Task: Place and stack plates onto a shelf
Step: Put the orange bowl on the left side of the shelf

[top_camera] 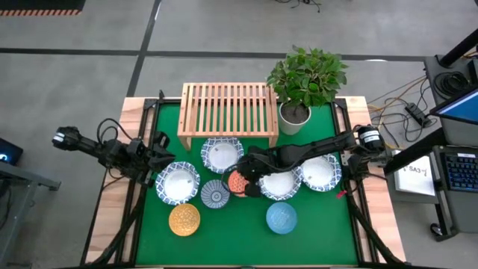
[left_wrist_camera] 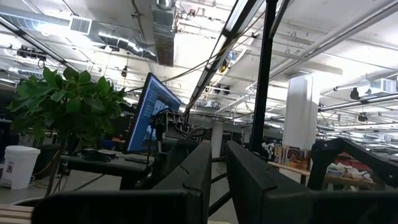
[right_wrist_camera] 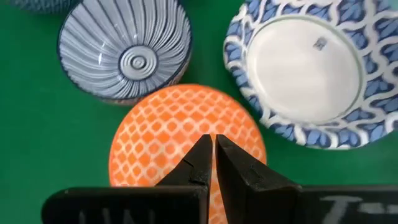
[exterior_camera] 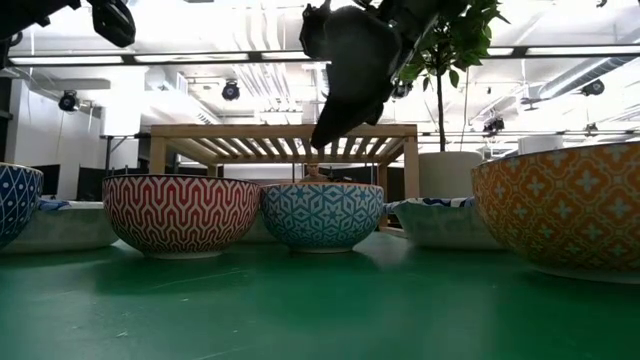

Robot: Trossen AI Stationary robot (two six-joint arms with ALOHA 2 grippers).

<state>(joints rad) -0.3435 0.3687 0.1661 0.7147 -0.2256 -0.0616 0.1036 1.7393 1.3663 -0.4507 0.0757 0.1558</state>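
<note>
The right pincer (top_camera: 240, 181) is hanging over the orange bowl (right_wrist_camera: 186, 140), its fingers nearly touching, holding nothing. That bowl is sitting near the centre of the green surface (top_camera: 239, 239), with the striped blue bowl (right_wrist_camera: 124, 53) just beside it at about eight o'clock and a white blue-rimmed plate (top_camera: 222, 154) at eleven. For a clean pick, the fingers probably need widening to straddle the rim before descending. The shelf (top_camera: 228, 110) is waiting at twelve o'clock. The left pincer (left_wrist_camera: 214, 180), fingers narrowly parted, is idling at nine o'clock.
</note>
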